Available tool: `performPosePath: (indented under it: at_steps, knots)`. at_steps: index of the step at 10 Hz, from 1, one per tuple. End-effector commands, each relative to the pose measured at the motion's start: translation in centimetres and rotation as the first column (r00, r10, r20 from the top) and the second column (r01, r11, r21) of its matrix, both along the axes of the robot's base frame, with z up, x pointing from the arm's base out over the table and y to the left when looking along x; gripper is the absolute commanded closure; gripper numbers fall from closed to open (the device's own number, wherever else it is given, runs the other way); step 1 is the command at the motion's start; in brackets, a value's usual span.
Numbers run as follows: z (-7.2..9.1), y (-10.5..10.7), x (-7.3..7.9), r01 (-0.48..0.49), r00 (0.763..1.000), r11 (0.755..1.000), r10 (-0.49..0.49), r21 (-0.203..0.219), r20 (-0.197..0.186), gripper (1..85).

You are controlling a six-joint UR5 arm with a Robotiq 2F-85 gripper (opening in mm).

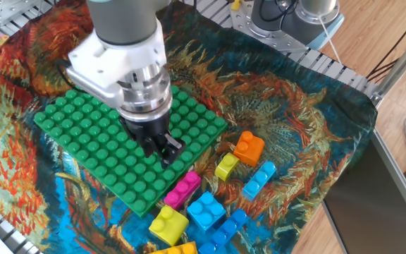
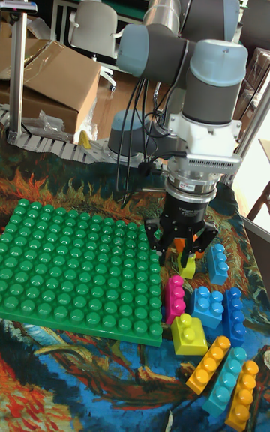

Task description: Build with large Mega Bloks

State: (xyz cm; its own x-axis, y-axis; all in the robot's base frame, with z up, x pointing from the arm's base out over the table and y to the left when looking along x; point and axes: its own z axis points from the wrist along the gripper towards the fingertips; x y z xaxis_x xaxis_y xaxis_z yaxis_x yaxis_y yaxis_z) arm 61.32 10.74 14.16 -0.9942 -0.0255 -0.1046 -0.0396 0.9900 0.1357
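Observation:
My gripper [image 1: 165, 151] [image 2: 180, 247] hangs open over the right edge of the green baseplate [image 1: 83, 130] [image 2: 67, 267], with nothing between its black fingers. The magenta oblong brick [image 1: 182, 189] [image 2: 175, 297] lies against the baseplate's edge, just in front of the gripper. Close by lie a small yellow brick [image 1: 225, 166] [image 2: 187, 267], an orange brick [image 1: 249, 148], a light blue brick [image 1: 259, 180] [image 2: 217, 262], a blue square brick [image 1: 206, 210] [image 2: 208, 306] and a yellow square brick [image 1: 168, 224] [image 2: 189, 334]. More bricks lie at the front edge.
A colourful patterned cloth [image 1: 287, 120] covers the table. The arm's base [image 1: 287, 21] stands at the back right. Roller rails [image 1: 344, 70] run along the back, and the table edge drops off at the right. A cardboard box [image 2: 49, 76] sits behind the table.

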Motion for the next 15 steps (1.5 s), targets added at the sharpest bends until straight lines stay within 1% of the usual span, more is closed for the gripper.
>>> performPosePath:
  at_steps: [1, 2, 3, 4, 5, 6, 7, 8, 9, 10, 11, 12, 13, 14, 15]
  knots:
    - [-0.2, 1.2, 0.1, -0.005, 1.000, 0.999, 0.005, 0.041, 0.007, 40.3]
    - [-0.4, 0.5, 0.1, 0.005, 1.000, 1.000, -0.006, 0.015, 0.007, 39.3]
    - [-0.7, -0.3, -0.1, 0.034, 0.999, 0.999, -0.035, -0.022, -0.005, 39.0]
    - [-1.5, 0.9, 0.1, 0.057, 0.998, 0.998, -0.058, -0.023, -0.006, 39.0]
    - [-2.3, 1.4, 0.1, 0.068, 0.998, 0.997, -0.068, -0.029, 0.006, 39.0]
    - [-3.0, 1.9, 0.3, 0.072, 0.997, 0.997, -0.071, -0.025, 0.022, 38.7]
    - [-3.5, 2.7, 0.5, 0.078, 0.997, 0.997, -0.078, -0.013, 0.025, 38.7]
    - [-3.7, 2.8, 0.9, 0.066, 0.997, 0.998, -0.066, -0.011, 0.042, 39.0]
    - [-3.8, 2.5, 1.3, 0.033, 0.997, 0.999, -0.031, -0.021, 0.066, 39.7]
    - [-3.7, 3.1, 1.3, 0.006, 0.998, 1.000, -0.006, 0.000, 0.068, 37.3]
    - [-3.8, 3.2, 0.6, -0.040, 0.998, 0.999, 0.040, -0.003, 0.046, 36.0]
    - [-3.8, 3.3, 0.2, -0.051, 0.998, 0.999, 0.051, -0.001, 0.032, 35.3]
    - [-3.8, 3.6, -0.1, -0.034, 0.999, 0.999, 0.034, 0.011, 0.021, 35.0]
    - [-3.9, 3.2, -0.1, -0.024, 1.000, 1.000, 0.024, -0.001, 0.019, 35.0]
    - [-4.7, 3.3, 0.0, -0.004, 1.000, 1.000, 0.004, -0.019, 0.004, 35.0]
